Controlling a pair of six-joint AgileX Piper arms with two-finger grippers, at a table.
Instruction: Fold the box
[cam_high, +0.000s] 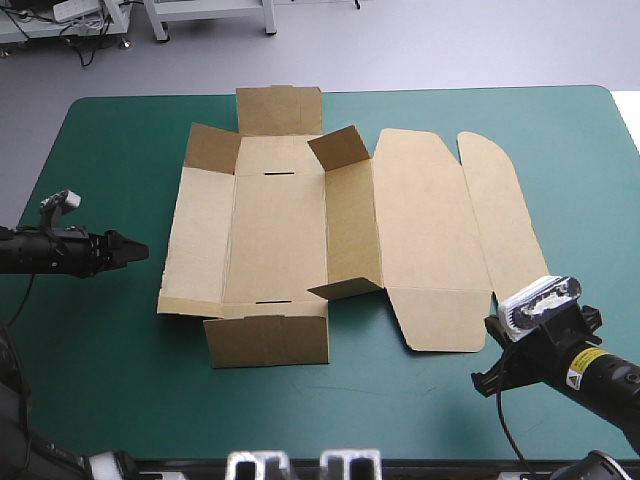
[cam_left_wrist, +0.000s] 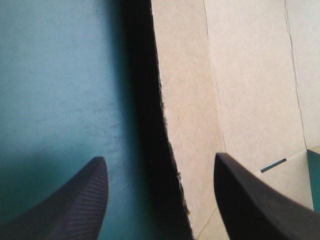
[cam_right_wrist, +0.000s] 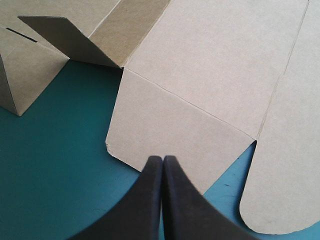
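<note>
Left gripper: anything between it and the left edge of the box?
Nothing visible. The left gripper, fingers open, points at the left edge of the box, with only bare teal-green cover between them in the high view. In the left wrist view that edge runs just ahead, between the fingers.

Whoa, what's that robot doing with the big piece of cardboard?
Two robot arms are working on folding a brown box. It lies mostly flat on the teal-green cover, with a few walls and flaps standing up and the lid spread flat to the right. Neither arm is holding it at this moment. The left gripper is open, just beside the box's left edge. The right gripper is shut and points at the lid's near flap.
</note>
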